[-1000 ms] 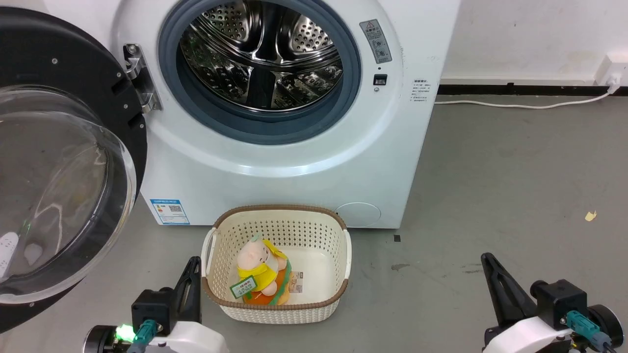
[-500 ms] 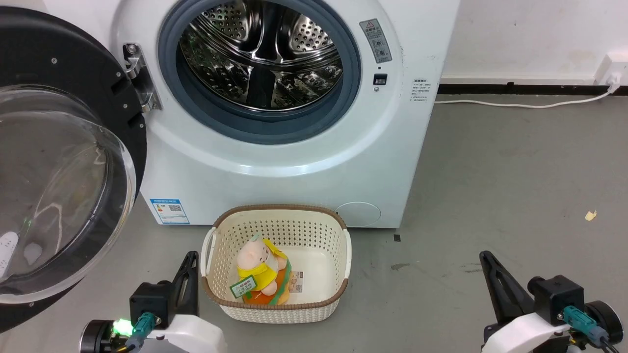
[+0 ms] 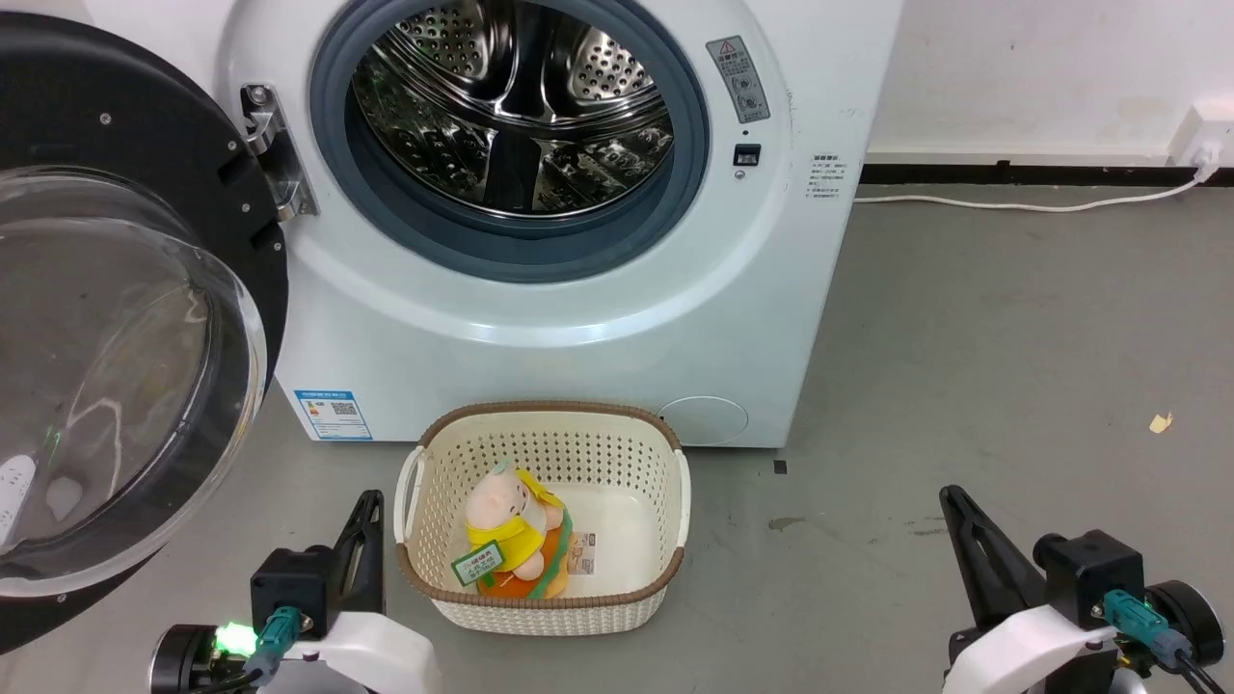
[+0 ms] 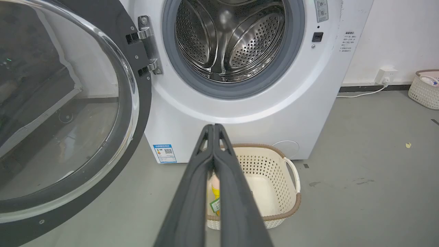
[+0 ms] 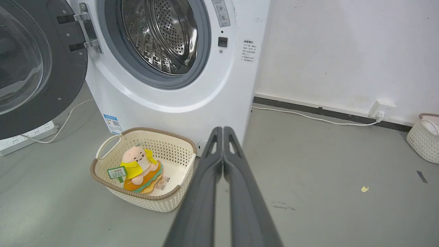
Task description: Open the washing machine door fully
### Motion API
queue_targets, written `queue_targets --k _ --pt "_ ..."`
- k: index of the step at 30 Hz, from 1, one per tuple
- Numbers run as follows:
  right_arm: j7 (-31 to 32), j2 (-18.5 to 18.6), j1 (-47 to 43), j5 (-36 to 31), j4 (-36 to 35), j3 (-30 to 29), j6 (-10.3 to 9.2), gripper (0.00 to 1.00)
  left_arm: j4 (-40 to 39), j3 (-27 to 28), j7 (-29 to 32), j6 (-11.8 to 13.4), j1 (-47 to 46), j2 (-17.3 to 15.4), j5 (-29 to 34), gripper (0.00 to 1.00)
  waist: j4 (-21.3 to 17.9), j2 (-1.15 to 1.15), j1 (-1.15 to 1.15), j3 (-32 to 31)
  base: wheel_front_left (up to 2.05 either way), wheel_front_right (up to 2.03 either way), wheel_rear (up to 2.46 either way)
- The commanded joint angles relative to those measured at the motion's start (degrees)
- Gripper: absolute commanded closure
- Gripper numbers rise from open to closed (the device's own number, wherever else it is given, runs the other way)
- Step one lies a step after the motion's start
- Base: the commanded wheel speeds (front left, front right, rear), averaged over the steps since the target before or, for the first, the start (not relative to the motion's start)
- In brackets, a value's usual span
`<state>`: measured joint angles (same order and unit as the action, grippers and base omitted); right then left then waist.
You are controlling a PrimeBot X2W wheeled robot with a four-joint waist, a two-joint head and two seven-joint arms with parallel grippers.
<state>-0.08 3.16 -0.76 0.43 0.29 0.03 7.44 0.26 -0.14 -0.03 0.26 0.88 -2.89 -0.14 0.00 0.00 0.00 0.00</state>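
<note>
The white washing machine (image 3: 598, 328) (image 4: 240, 113) (image 5: 192, 99) stands ahead with its steel drum showing. Its washing machine door (image 3: 106, 318) (image 4: 65, 113) (image 5: 37, 65), black-rimmed with a bulging glass bowl, hangs swung wide out to the left on a metal hinge (image 3: 275, 154). My left gripper (image 3: 369, 501) (image 4: 213, 127) sits low at the lower left, shut and empty, right of the door's lower rim and apart from it. At the lower right my right gripper (image 3: 950, 496) (image 5: 223, 129) is shut and empty, far from the door.
A cream perforated basket (image 3: 665, 472) (image 4: 288, 192) (image 5: 103, 164) holding a plush toy (image 3: 511, 535) (image 5: 140, 166) sits on the grey floor before the machine, between my grippers. A white cable (image 3: 1022, 205) runs along the wall to a socket. Another basket (image 5: 423, 140) stands far right.
Both grippers have edged slightly forward, away from the bottom of the head view. The door and basket have not moved.
</note>
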Motion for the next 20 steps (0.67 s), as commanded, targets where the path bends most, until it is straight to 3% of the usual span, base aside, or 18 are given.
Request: queue_targets --k 1,20 --pt "0.08 -0.28 0.76 -0.43 -0.29 -0.03 0.05 1.00 -0.26 0.14 0.03 -0.26 -0.88 0.02 0.14 1.00 0.00 0.00 0.00 0.00 0.00 0.00 0.00" --pt "0.08 -0.28 0.76 -0.43 -0.29 -0.03 0.05 1.00 -0.26 0.14 0.03 -0.26 -0.88 0.02 0.14 1.00 0.00 0.00 0.00 0.00 0.00 0.00 0.00"
